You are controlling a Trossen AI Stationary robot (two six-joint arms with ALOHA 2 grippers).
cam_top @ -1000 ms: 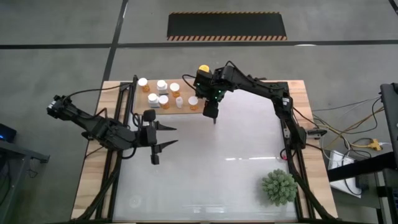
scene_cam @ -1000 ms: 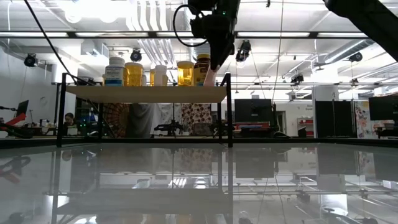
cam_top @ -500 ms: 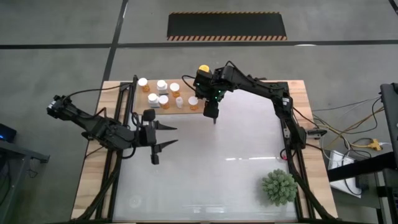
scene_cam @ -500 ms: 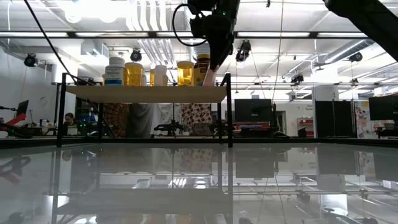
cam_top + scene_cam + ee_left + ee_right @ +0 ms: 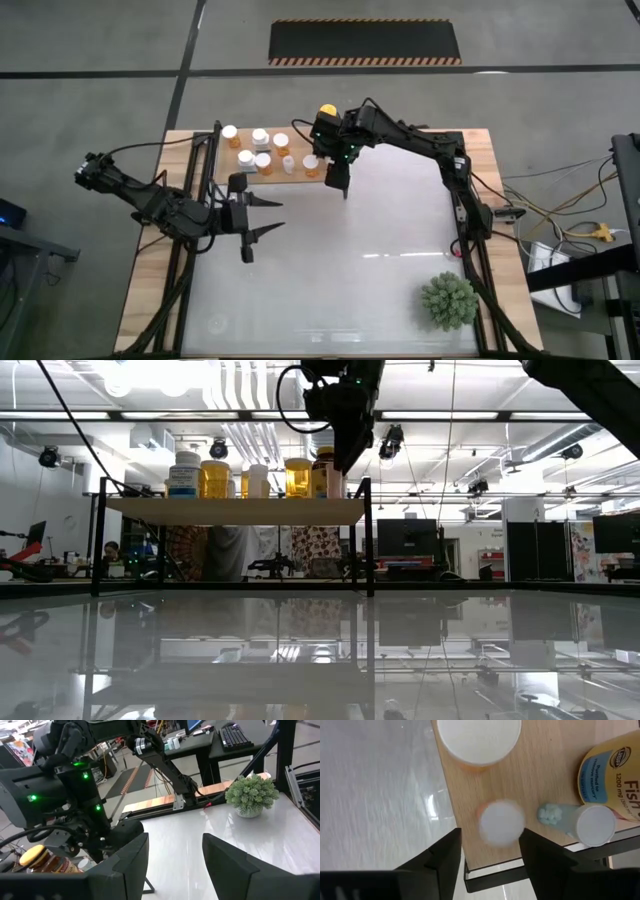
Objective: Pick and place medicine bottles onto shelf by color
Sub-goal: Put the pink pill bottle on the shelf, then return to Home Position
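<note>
Right pincer: above the shelf's end nearest the desk's middle, pointing down; fingers apart, on either side of a white-capped orange bottle without touching it, nothing clamped.
Left pincer: over the desk's left part, well apart from the shelf; fingers spread, empty, aimed toward the desk's middle.
Shelf: light-wood board on a black frame, at the far side of the desk, left of centre; seen level from the low view as a raised plank.
Medicine bottles: clustered upright on the shelf, white caps from above; orange and white ones in a row in the low view.
Yellow-capped jar: dark amber, at the shelf's far corner, beside the right arm's wrist.
Larger white-capped bottle: on the shelf just beside the one under the right pincer.
Clear vial with white pills: upright near the shelf edge, next to the big labelled jar.
Green plant: near right corner of the desk, far from the shelf.
</note>
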